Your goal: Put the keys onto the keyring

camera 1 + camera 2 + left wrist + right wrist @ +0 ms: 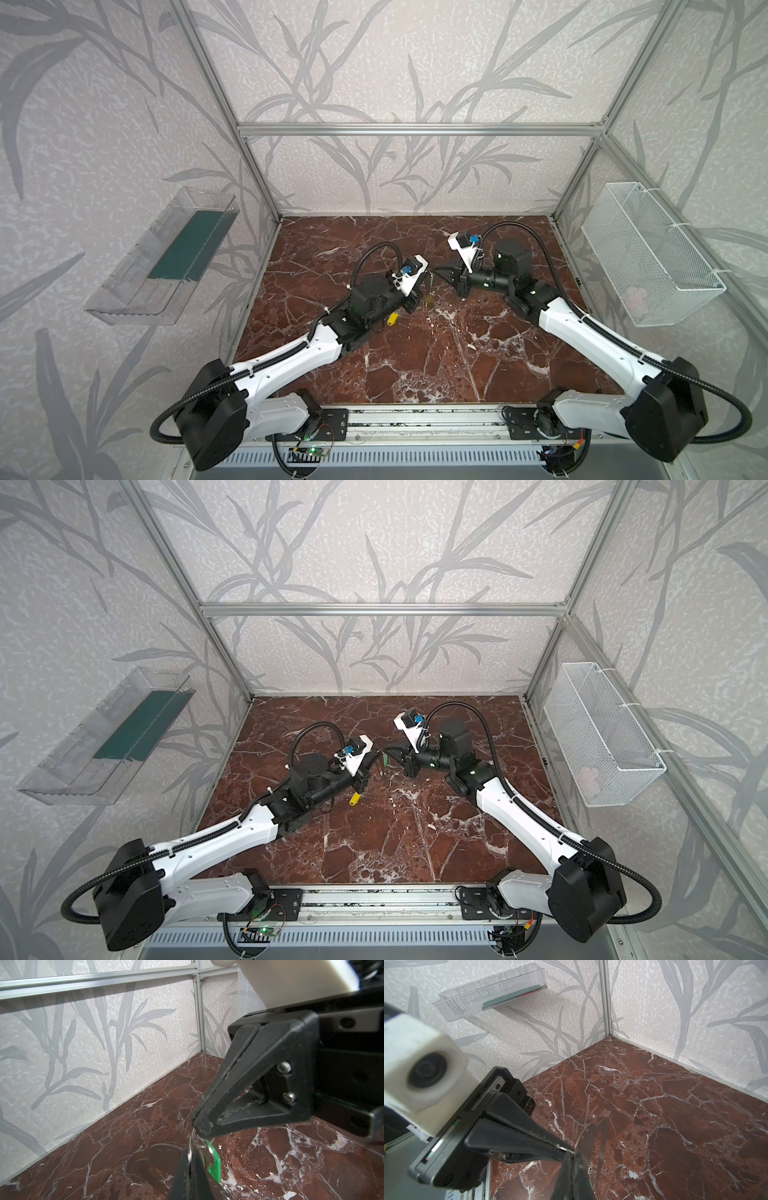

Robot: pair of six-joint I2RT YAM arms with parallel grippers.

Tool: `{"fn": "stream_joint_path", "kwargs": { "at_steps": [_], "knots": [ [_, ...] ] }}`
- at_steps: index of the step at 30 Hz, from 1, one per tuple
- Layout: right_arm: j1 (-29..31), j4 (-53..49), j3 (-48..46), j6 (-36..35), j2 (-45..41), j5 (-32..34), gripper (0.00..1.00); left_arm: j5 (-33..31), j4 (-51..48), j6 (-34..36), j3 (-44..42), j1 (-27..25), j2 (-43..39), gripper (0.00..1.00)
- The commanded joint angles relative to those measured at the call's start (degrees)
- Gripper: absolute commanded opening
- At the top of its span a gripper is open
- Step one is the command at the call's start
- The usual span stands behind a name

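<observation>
Green key (212,1160) hangs from the clenched right jaws, tip to tip with the left jaws, which seem clenched on the keyring (591,1140). Yellow key (392,318) lies on the counter (415,365), beside the left arm.

White arm shells (291,358), black joints (212,411), ribbed cables (376,246); black right gripper (200,1126) has silver screws (283,1067).

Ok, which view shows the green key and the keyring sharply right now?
Left wrist view: green key crisp, keyring nearly lost, mirroring the marble tabletop. Right wrist view: keyring sharp and pale, camera housing up close blurred. In both top views the green key is only a tiny speck.
</observation>
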Motion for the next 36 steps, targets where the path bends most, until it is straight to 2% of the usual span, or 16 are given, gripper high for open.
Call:
{"fn": "stream_joint_path", "kwargs": {
  "at_steps": [1,13,23,26,30,36],
  "knots": [
    [-0.22,1.84,2.47,0.83,0.24,1.46,0.0,2.06,2.75,1.08,-0.44,-0.46,-1.83,0.0],
    [-0.67,1.46,2.83,1.9,0.17,4.1,0.0,4.61,2.96,0.89,-0.8,-0.56,-2.57,0.0],
    [-0.65,1.01,2.67,1.29,0.11,2.37,0.0,4.74,3.21,0.62,-0.55,-0.49,-2.48,0.0],
    [-0.62,1.27,1.89,1.27,-0.5,2.78,0.0,2.65,1.97,0.65,0.38,-0.54,-1.88,0.0],
    [-0.67,3.49,0.17,1.63,-1.97,3.87,0.0,-3.19,0.2,-0.06,2.34,-0.58,-0.23,0.0],
    [-0.12,12.36,-3.94,5.02,-2.62,5.53,0.0,-7.83,6.58,-4.47,1.96,-1.32,2.94,0.0]
  ]
}}
